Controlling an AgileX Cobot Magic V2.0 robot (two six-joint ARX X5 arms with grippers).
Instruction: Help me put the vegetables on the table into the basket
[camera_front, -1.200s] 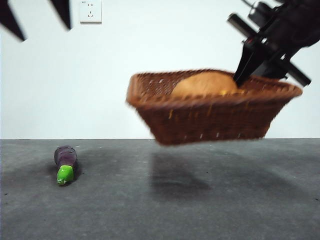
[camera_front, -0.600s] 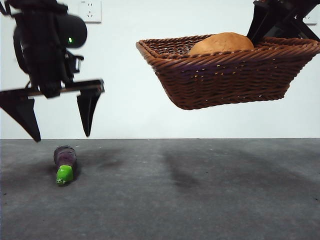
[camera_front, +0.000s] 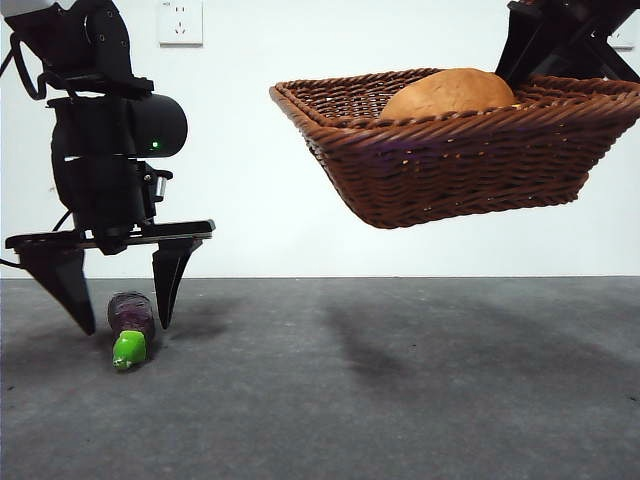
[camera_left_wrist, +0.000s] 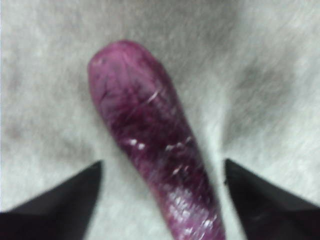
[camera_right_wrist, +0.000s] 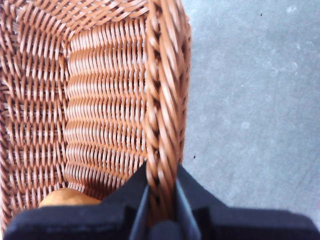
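Wicker is what your right gripper (camera_right_wrist: 161, 200) has clamped: its 2 jaws pinch the braided rim of the basket (camera_front: 460, 165), one inside the wall and one outside, which keeps the basket hanging in the air, well above the table (camera_front: 400, 390) and slightly tilted. A brown-orange potato (camera_front: 448, 92) already sits inside, close to the gripped side (the right wrist view shows only a sliver of it). Holding by the rim leaves the mouth free for the next drop, I judge.

Your left gripper (camera_front: 118, 322) is low over the eggplant (camera_front: 132, 312), jaws spread wide, 1 tip on each side of the purple body and neither touching it as far as the front view shows. The left wrist view agrees: the eggplant (camera_left_wrist: 155, 145) lies between the 2 dark tips with table showing on both sides. Its green cap (camera_front: 128, 349) points toward the front camera. That straddle across the narrow width looks chosen for a firm pinch. You still have to close and lift. No yellow vegetable is visible in any view.
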